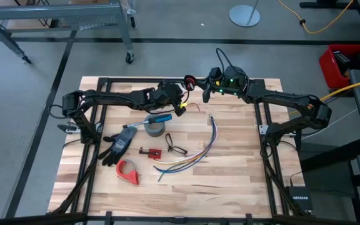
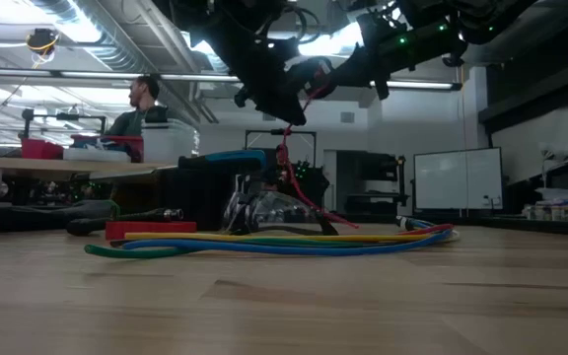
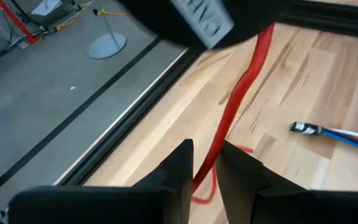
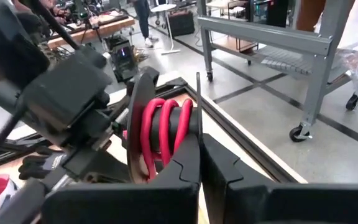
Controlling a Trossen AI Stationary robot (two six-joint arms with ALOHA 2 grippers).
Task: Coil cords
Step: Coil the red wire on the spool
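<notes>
High view has both arms meeting up at the far edge of the worktop (image 1: 242,169). The right gripper (image 1: 206,87) is clamped shut on a small red coil (image 1: 190,80) — the right wrist view shows the loops of red wire (image 4: 163,134) wound up and pinched against its fingers (image 4: 188,155), held up in the air. The left gripper (image 1: 181,100) sits just beside it, and the loose strand of the same wire (image 3: 232,115) runs down between its fingers (image 3: 179,171). They look only slightly parted around the strand; can't tell whether they actually pinch it or just straddle it. In the low view the strand (image 2: 299,187) hangs down from the two grippers toward the worktop.

Stuff lying around below the arms:
- a roll of grey tape (image 1: 155,129) with a blue-handled tool (image 1: 158,118) on it, right under the left arm
- a black glove (image 1: 119,145) toward the left side
- a red tape dispenser (image 1: 128,172) near the front
- a small red part (image 1: 149,152) and a pair of clear safety glasses with a black frame mid-worktop
- a long bundle of multicoloured wires (image 1: 195,153) curving across the middle — in the low view the bundle (image 2: 284,241) lies right across the foreground

A person (image 2: 138,108) sits at a desk in the room behind.
</notes>
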